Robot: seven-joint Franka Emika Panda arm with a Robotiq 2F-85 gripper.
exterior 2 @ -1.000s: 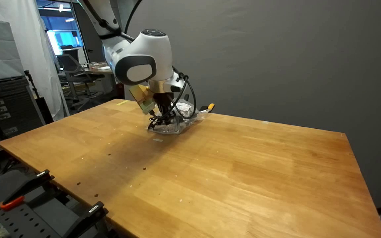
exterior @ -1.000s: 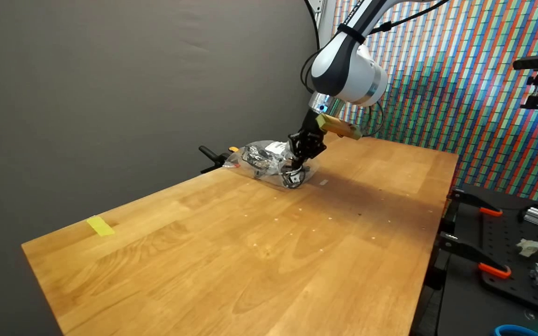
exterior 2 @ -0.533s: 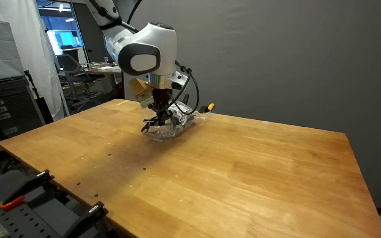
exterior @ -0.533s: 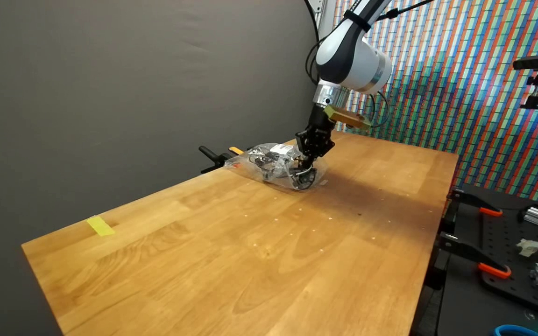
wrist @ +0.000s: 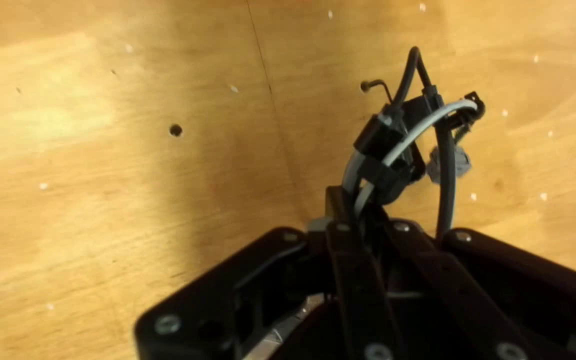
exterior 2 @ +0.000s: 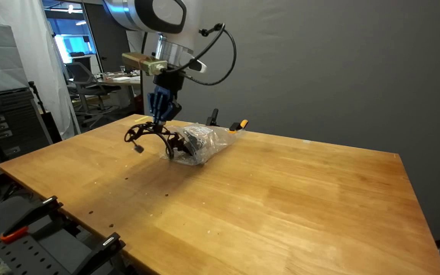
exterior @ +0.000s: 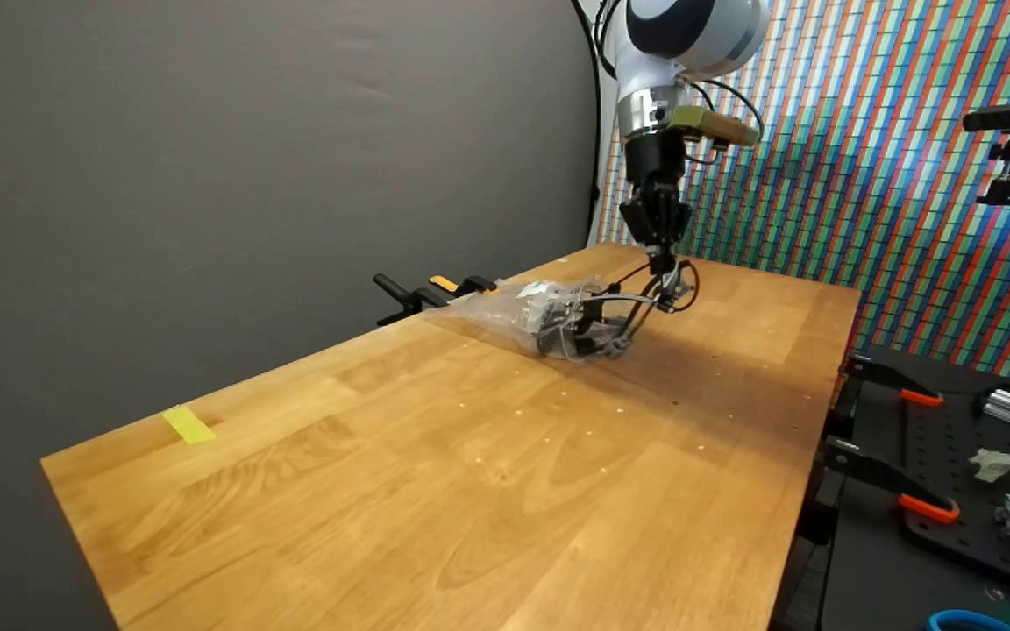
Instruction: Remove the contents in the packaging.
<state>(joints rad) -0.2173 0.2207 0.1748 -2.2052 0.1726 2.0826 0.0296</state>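
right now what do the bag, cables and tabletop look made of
Bag: glossy plastic film, going by its transparency, crinkles and pale glints. Cables: probably plastic or rubber sheathing, smooth black and grey, bending in loops. Tabletop: wood, likely varnished, judging by its grain and soft sheen.

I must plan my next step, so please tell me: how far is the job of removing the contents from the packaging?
Done: one end of the wiry contents is outside the clear bag. In hand: the fingers are closed on that end, above the table. Left: dark parts show through the bag, so the rest probably needs pulling free.
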